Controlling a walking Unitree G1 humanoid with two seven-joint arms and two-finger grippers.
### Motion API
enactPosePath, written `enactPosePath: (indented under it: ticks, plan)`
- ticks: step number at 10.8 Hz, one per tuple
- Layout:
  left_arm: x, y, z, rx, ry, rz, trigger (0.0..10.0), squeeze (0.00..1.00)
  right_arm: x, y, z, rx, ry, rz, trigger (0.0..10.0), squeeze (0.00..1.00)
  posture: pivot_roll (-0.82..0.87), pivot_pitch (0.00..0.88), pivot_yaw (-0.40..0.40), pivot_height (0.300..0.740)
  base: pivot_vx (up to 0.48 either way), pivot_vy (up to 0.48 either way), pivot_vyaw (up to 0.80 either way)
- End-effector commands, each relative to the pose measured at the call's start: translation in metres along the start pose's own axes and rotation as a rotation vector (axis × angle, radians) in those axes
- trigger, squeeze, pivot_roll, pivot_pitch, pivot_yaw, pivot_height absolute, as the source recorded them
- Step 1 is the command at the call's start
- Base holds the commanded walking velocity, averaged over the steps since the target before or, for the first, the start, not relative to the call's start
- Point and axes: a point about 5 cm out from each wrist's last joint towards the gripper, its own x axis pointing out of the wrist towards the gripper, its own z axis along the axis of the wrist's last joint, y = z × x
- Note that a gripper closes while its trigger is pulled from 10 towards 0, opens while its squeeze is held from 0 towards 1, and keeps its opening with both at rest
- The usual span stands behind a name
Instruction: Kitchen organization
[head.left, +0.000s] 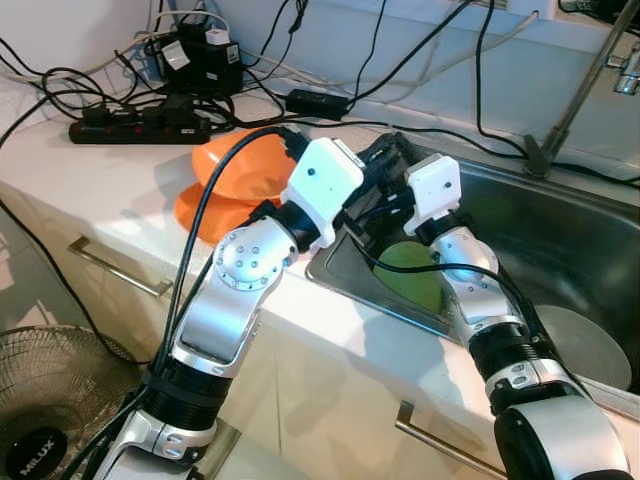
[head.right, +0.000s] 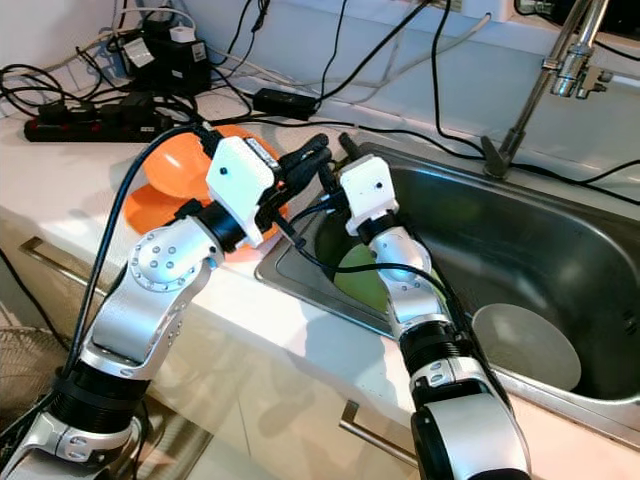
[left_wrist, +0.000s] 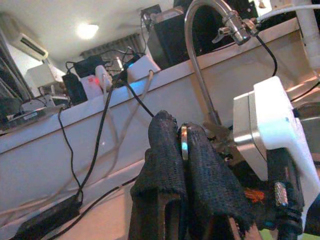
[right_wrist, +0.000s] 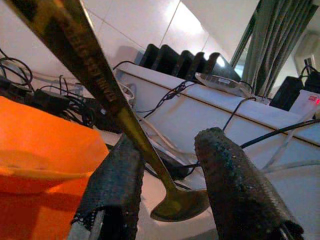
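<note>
The 2 silver arms fill the near part of the scene, both bent at the elbow and reaching up over the counter (head.left: 60, 160) edge to meet at the far-left corner of the sink (head.right: 560, 250). There is 1 spoon (right_wrist: 115, 112): a slim, brass-coloured metal one with stamped lettering on its handle and a small oval bowl. It is held in the air at that sink corner, between the 2 grippers. The left gripper (left_wrist: 184, 145) is clenched on it, a thin metal edge showing between its black fingers. The right gripper (right_wrist: 165, 165) has its fingers spread apart on either side of the spoon, the handle lying against 1 finger (right_wrist: 117, 185).

Just left of the grippers, 2 orange bowls (head.left: 235, 165) rest on the counter, 1 tilted against the other. In the sink lie 1 green plate (head.left: 415, 275) below the right forearm and 1 grey bowl (head.right: 525, 345) to the right. A faucet (head.right: 565, 60) rises at the far right, and 1 black power strip (head.left: 135, 128) with tangled cables lies far left.
</note>
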Motion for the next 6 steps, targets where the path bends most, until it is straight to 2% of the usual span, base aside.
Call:
enactPosePath:
  ticks: [1, 6]
  plan:
    - [0.001, 0.0046, 0.0038, 0.018, -0.01, 0.023, 10.0, 0.0, -0.001, -0.0051, 0.0012, 0.01, -0.002, -0.018, 0.0, 0.0, 0.23, 0.0, -0.056, 0.74, 0.0, 0.0, 0.0]
    - [0.0015, 0.0078, 0.0002, 0.027, 0.007, 0.073, 10.0, 0.0, -0.0022, -0.0026, -0.0007, 0.027, 0.004, -0.011, 0.0, 0.0, 0.22, 0.0, -0.053, 0.74, 0.0, 0.0, 0.0]
